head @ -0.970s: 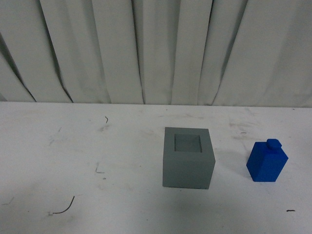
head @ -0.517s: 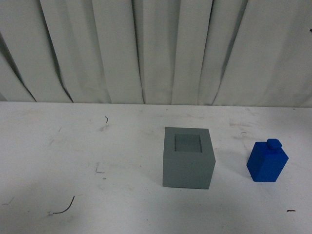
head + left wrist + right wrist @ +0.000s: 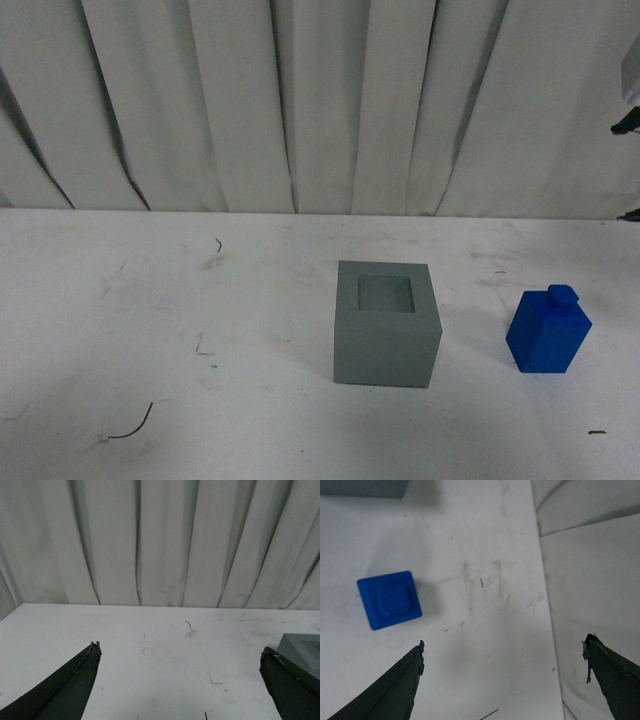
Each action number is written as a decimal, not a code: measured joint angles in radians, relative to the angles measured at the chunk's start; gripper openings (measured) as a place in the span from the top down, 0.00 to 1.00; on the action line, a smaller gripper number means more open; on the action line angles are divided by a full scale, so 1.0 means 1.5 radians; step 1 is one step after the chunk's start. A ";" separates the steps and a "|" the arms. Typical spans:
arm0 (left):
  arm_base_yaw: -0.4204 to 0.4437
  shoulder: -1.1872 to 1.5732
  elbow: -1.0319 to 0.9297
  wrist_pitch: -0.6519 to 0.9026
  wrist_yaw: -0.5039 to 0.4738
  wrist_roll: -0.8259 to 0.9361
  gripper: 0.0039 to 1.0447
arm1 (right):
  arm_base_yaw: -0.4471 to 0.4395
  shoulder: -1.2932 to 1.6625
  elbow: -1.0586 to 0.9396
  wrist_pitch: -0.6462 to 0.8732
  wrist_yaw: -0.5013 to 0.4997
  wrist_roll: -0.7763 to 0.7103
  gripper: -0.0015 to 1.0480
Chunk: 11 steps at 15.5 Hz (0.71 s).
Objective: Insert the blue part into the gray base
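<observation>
The gray base (image 3: 386, 325) stands upright on the white table, its square recess facing up and empty. The blue part (image 3: 548, 330) stands upright to its right, apart from it, knob on top. In the right wrist view the blue part (image 3: 389, 599) is seen from above, off to one side of my open, empty right gripper (image 3: 502, 647), which hangs high over the table near the curtain. A corner of the gray base (image 3: 302, 650) shows in the left wrist view beside one finger of my open, empty left gripper (image 3: 179, 650). A dark bit of the right arm (image 3: 628, 115) shows at the front view's right edge.
A white table (image 3: 150, 320) with scuffs and a few dark thread scraps. A pleated white curtain (image 3: 300, 100) hangs along its far edge. In the right wrist view the curtain (image 3: 590, 555) lies close beside the table edge.
The blocks have not moved. A dark bit of the right arm has come into the front view at the upper right edge.
</observation>
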 joint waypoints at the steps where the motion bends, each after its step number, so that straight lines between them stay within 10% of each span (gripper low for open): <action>1: 0.000 0.000 0.000 0.000 0.000 0.000 0.06 | 0.009 0.013 0.022 -0.053 0.021 -0.020 0.06; 11: 0.000 0.000 0.000 0.000 0.000 0.000 0.06 | 0.033 0.136 0.078 -0.183 0.110 -0.079 0.06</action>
